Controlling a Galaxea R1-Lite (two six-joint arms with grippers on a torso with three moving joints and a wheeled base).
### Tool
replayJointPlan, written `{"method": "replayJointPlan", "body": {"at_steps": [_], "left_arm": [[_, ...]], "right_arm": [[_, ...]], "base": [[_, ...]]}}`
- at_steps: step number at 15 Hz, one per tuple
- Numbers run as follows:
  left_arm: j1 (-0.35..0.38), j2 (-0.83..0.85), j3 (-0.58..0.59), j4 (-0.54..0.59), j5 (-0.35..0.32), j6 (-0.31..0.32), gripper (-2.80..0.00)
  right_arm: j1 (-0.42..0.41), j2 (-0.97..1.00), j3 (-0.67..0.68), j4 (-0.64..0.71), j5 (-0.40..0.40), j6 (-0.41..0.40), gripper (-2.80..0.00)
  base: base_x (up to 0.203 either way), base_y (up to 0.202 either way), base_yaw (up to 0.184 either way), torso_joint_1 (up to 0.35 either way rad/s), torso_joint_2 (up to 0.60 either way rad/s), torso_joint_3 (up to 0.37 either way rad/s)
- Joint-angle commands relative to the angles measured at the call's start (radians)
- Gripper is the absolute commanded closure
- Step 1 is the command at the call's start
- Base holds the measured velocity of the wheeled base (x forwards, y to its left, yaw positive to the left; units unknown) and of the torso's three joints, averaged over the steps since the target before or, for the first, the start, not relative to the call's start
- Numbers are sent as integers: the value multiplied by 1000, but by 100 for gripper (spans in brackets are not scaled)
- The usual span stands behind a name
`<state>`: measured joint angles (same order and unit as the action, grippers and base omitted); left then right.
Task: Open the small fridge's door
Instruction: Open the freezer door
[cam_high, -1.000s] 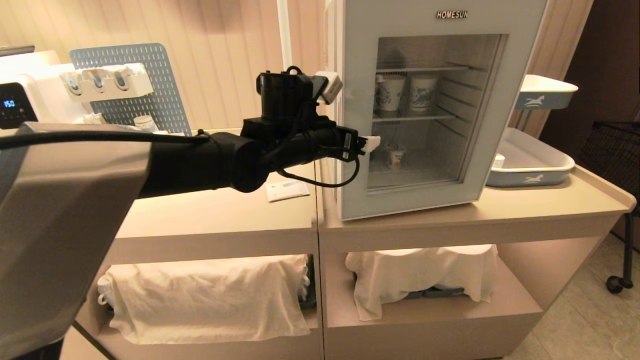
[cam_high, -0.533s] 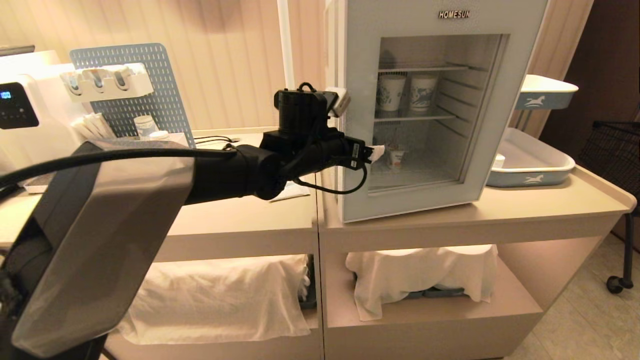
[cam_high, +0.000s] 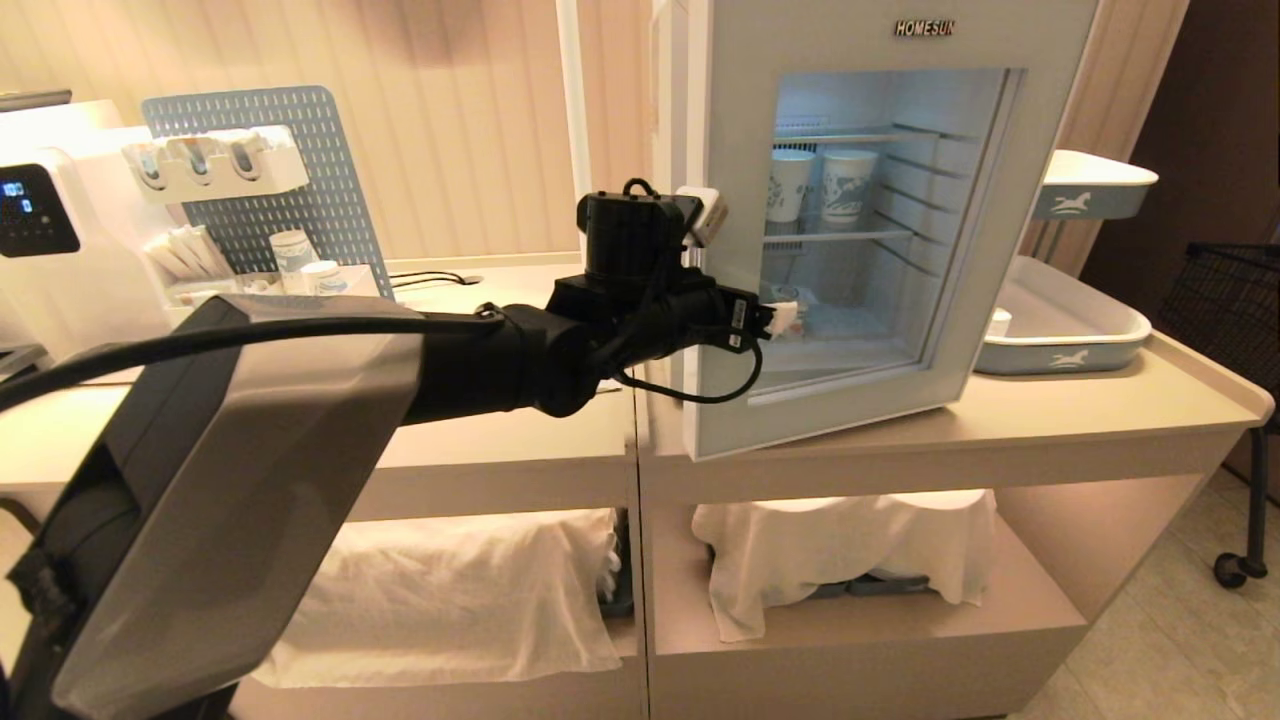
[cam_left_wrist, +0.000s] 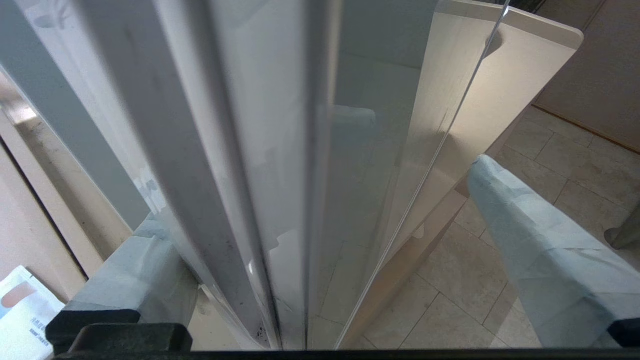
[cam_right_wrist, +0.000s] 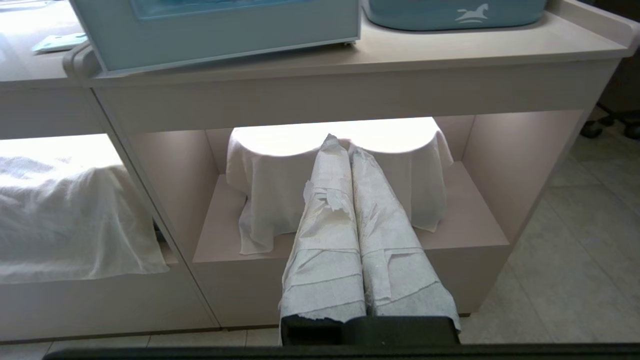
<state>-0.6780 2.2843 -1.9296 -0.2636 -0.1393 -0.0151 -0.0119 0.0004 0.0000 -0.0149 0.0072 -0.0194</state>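
The small fridge (cam_high: 668, 150) stands on the counter, lit inside, with patterned cups (cam_high: 845, 185) on its wire shelf. The door (cam_high: 735, 150), a pale grey-blue frame with a glass window, is ajar at its left edge. My left gripper (cam_high: 762, 316) is open and straddles that free edge. In the left wrist view the door's edge (cam_left_wrist: 260, 150) runs between the two wrapped fingers (cam_left_wrist: 135, 270). One finger lies against the inner side and the other stands apart in front of the glass. My right gripper (cam_right_wrist: 340, 145) is shut and empty, low in front of the lower shelf.
A water dispenser (cam_high: 40, 210) and a blue pegboard rack (cam_high: 260, 180) stand at the left. Two blue-and-white trays (cam_high: 1060, 320) sit right of the fridge. White cloths (cam_high: 430, 590) cover the lower shelves. A black wire cart (cam_high: 1230, 300) is at the far right.
The door's left edge has swung out toward me and the fridge's inner light has come on. My left arm has drawn lower and to the right with the door's edge.
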Motion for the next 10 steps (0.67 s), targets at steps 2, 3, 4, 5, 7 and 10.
{"method": "replayJointPlan", "body": {"at_steps": [2,3,4,5,7,10], "left_arm": [[-17,-16,1,-3,-3,-23,-280],[-20,-20,1,-5,-2,-23,-280],[-25,-27,2,-3,-3,-24,-280],[-32,-38,3,3,-3,-30,-280],[-50,-61,5,12,-5,-55,-280],[-74,-102,22,22,-5,-70,-280]], "right_arm": [[0,0,11,0,0,-1,0],[0,0,11,0,0,-1,0],[0,0,11,0,0,-1,0],[0,0,11,0,0,-1,0],[0,0,11,0,0,-1,0],[0,0,11,0,0,-1,0]], "base": [[0,0,0,0,0,0],[0,0,0,0,0,0],[0,0,0,0,0,0],[0,0,0,0,0,0],[0,0,0,0,0,0],[0,0,0,0,0,0]]}}
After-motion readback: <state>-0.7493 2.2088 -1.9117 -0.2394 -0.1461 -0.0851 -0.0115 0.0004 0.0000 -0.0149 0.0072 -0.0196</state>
